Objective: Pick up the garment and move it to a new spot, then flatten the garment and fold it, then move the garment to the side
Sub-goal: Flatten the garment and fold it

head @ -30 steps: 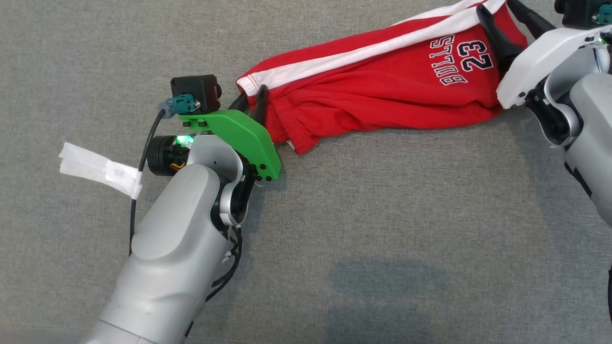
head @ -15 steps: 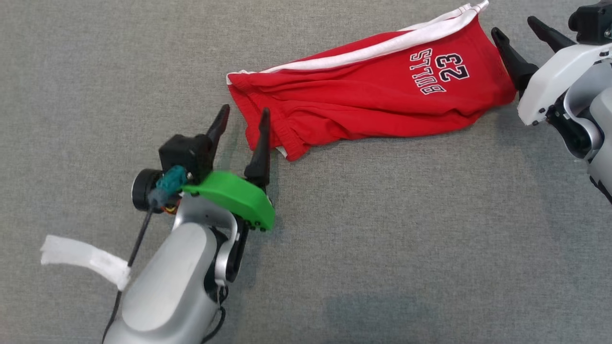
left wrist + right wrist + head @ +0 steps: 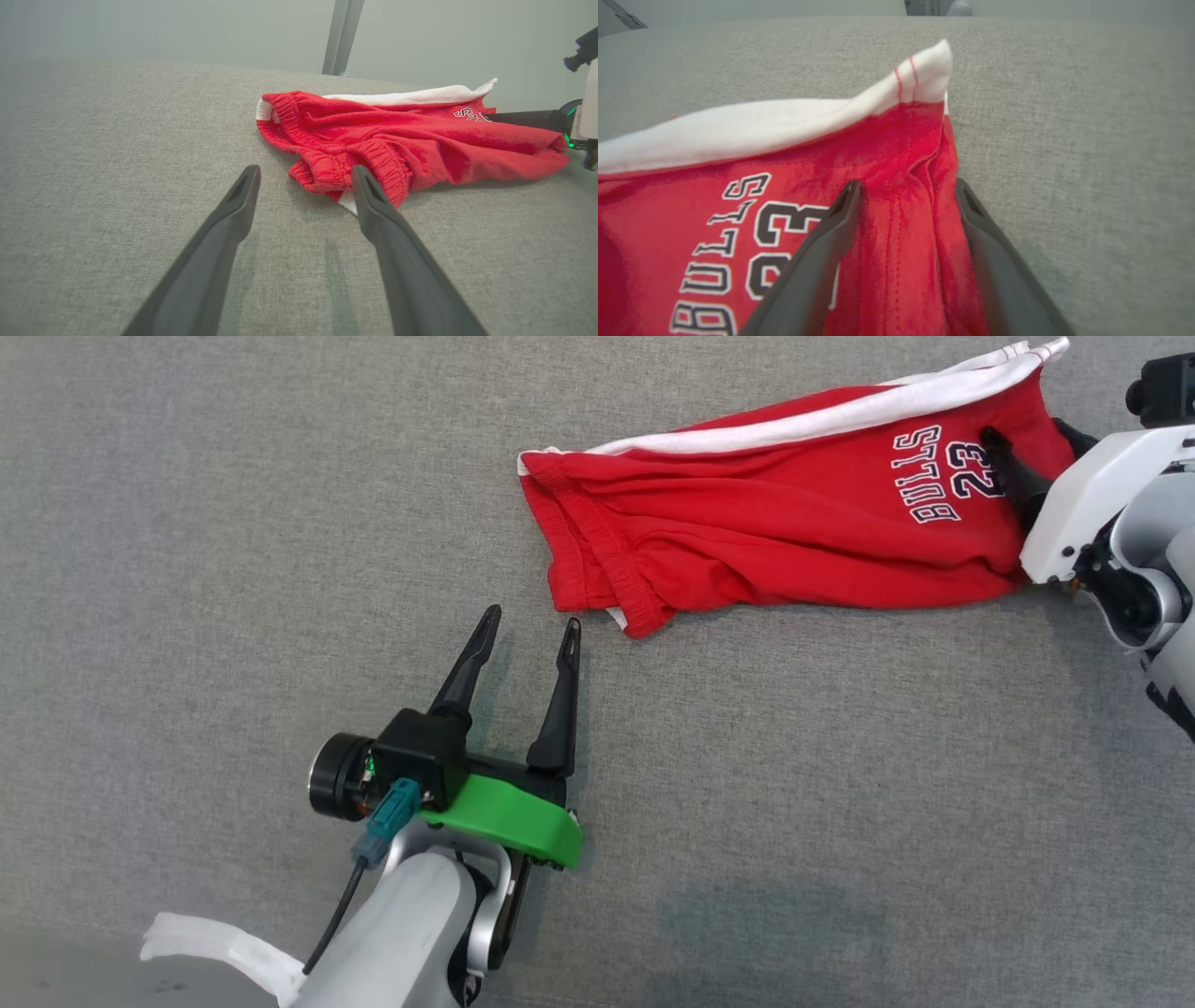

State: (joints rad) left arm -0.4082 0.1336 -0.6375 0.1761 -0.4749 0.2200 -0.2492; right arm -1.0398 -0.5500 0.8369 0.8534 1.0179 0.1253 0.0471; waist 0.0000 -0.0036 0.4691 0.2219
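1 garment, red shorts. On it: 1 printed word, 1 printed no., 1 white side band seen.

2 grippers: 1 left gripper, 1 right gripper. 2 fingers per gripper, 4 total, all dark.

2 gripper mounts: 1 green mount, 1 white mount.

2 wrist cams, black boxes, 1 per arm.

1 black cable w/ 1 teal plug.

1 white tape tag.

1 grey cloth surface under the lot.

1 metal post at far edge, left wrist view.
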